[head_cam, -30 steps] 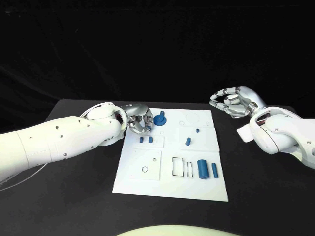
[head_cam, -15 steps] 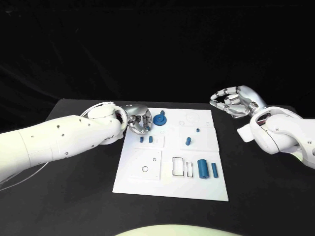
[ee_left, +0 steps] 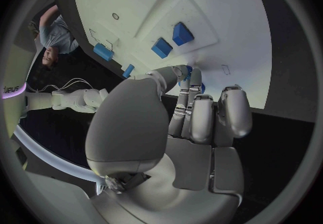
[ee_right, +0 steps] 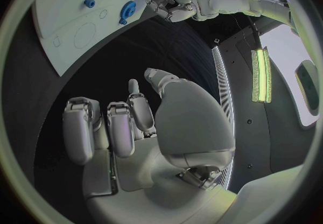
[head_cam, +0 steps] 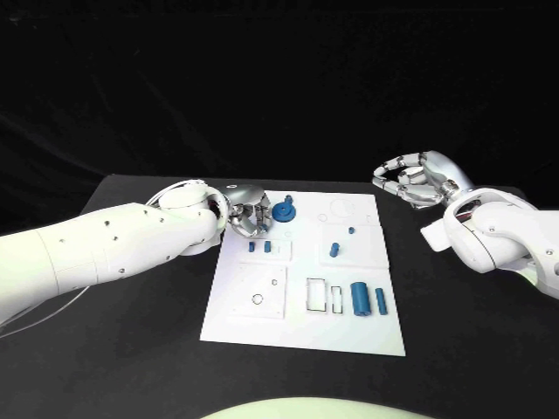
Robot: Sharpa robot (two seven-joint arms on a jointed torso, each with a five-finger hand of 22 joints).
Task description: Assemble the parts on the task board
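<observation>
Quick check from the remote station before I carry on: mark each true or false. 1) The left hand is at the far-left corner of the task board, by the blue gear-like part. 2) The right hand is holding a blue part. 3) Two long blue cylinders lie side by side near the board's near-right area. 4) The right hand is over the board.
1) True: the left hand sits at the task board beside the gear-like part.
2) False: the right hand holds nothing, its fingers curled in.
3) True: two long cylinders lie side by side.
4) False: it hangs off the board, beyond its far-right corner.
</observation>
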